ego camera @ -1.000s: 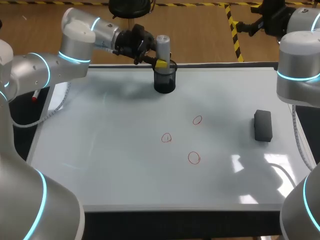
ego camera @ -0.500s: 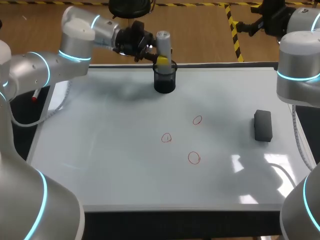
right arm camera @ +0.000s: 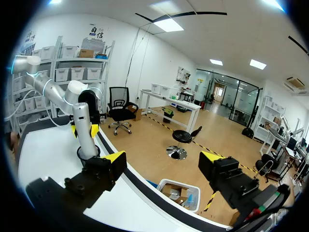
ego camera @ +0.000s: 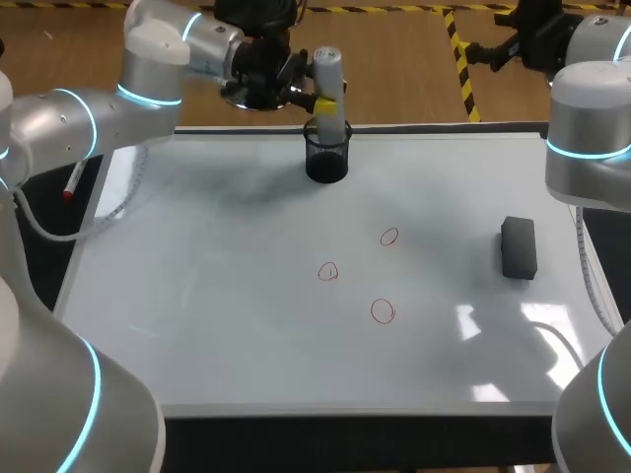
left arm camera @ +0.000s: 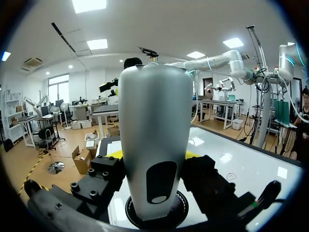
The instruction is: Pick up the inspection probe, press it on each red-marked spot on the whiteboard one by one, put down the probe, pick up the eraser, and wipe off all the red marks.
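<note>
At the white board's [ego camera: 217, 296] far edge, the left gripper [ego camera: 324, 101] grasps the tall smooth grey probe [ego camera: 327, 69], upright in a black round cup [ego camera: 326, 160]. The right gripper [right arm camera: 161, 157] is released, past that edge.

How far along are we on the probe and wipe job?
Done: the left gripper is shut on the probe, its lower end still inside the black cup. In hand: getting it clear of the cup. Left: pressing the three red marks, putting the probe down, wiping with the eraser, which lies untouched. The right gripper is open, empty.
</note>
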